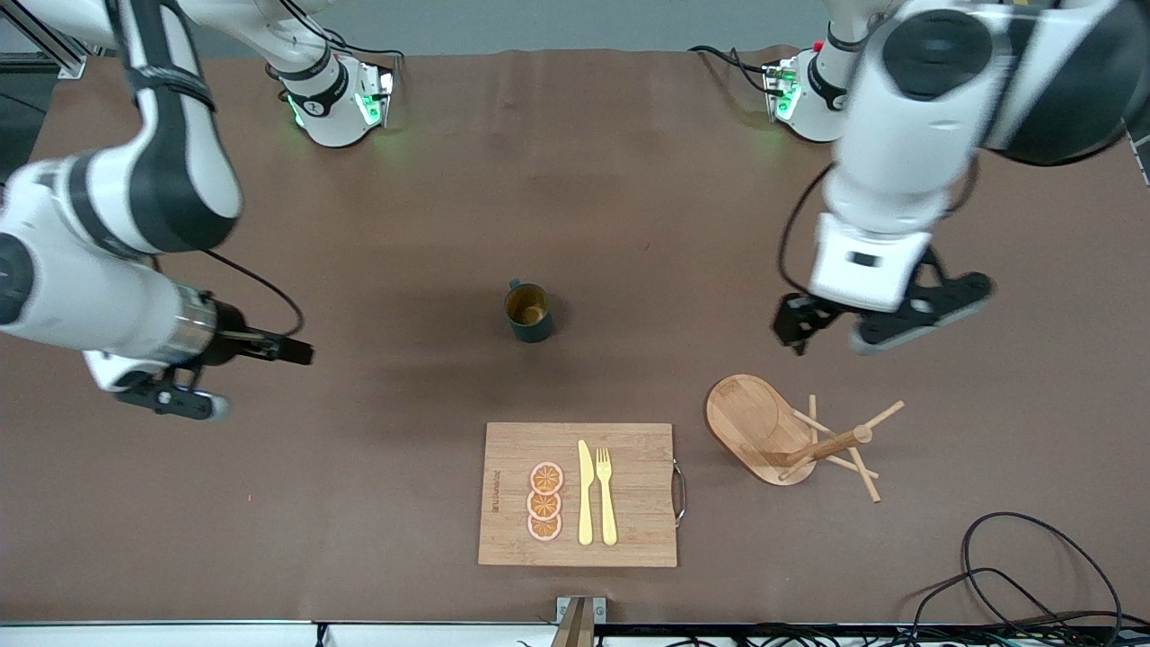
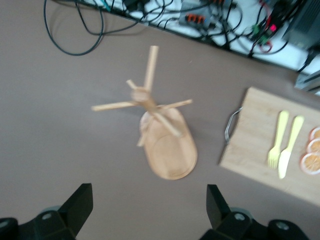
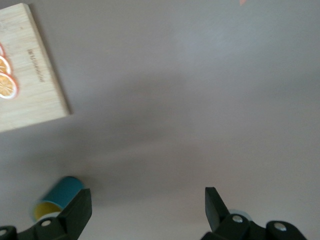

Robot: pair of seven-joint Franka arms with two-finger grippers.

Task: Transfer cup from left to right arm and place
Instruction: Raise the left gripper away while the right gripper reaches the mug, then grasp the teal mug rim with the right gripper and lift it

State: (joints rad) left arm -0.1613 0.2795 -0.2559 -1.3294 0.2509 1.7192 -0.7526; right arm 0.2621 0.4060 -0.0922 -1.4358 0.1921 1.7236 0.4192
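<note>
The cup (image 1: 528,312), a small dark teal-green mug with a tan inside, stands upright in the middle of the table, its handle turned toward the robots' bases. My left gripper (image 1: 853,328) hangs open and empty over bare table toward the left arm's end, close to the wooden mug rack. In the left wrist view the left gripper (image 2: 148,205) has only table between its fingers. My right gripper (image 1: 243,377) is open and empty toward the right arm's end, well apart from the cup. The right wrist view shows the right gripper (image 3: 146,207) wide open, with the cup (image 3: 65,190) beside one finger's edge.
A wooden cutting board (image 1: 629,539) lies nearer to the front camera than the cup, carrying orange slices (image 1: 545,501), a yellow knife (image 1: 585,492) and a fork (image 1: 606,494). A wooden mug rack (image 1: 791,440) stands beside the board toward the left arm's end. Cables (image 1: 1033,575) trail at the table's edge.
</note>
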